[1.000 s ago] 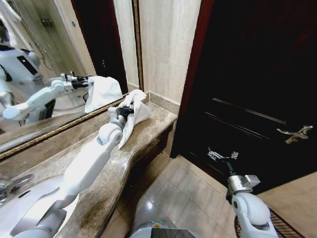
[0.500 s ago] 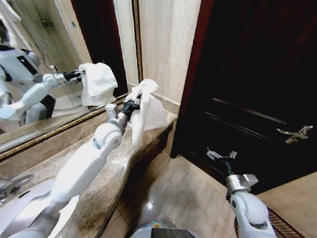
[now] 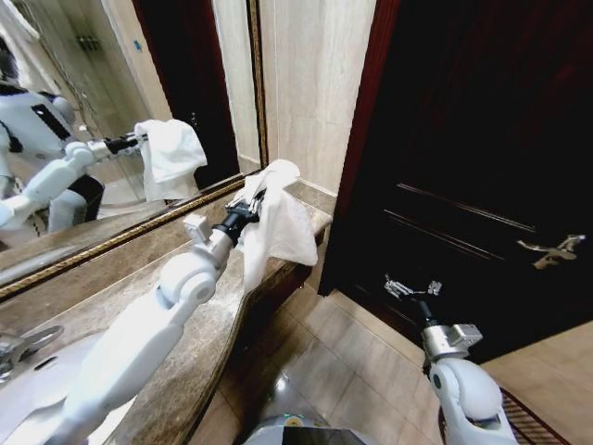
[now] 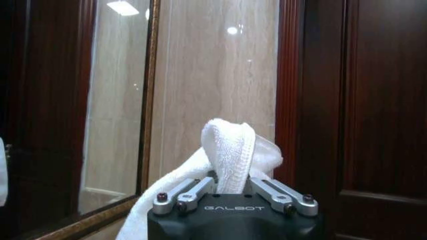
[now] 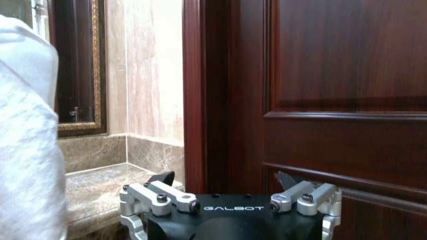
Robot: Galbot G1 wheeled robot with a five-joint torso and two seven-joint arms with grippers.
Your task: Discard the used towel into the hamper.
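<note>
The left gripper [image 3: 256, 197] is raised above the far end of the marble counter [image 3: 190, 306], close to the corner where the mirror [image 3: 111, 111] meets the beige tiled wall [image 3: 310, 83]. Its fingers are closed together on the white towel [image 3: 283, 227]. In the left wrist view a fold of the towel [image 4: 230, 150] stands up between the two fingers, and the rest hangs down at one side. In the head view the cloth hangs free from the gripper, over the counter's edge, and its lower part reaches down in front of the counter. The mirror shows the reflection of the arm with the towel.

The right gripper [image 3: 409, 287] is held low on the robot's right side, above the tiled floor [image 3: 324, 371] and in front of the dark wooden door [image 3: 482, 158]. Its fingers [image 5: 162, 178] are spread apart and hold nothing. A metal door handle [image 3: 553, 247] is on the door, well apart from this gripper.
</note>
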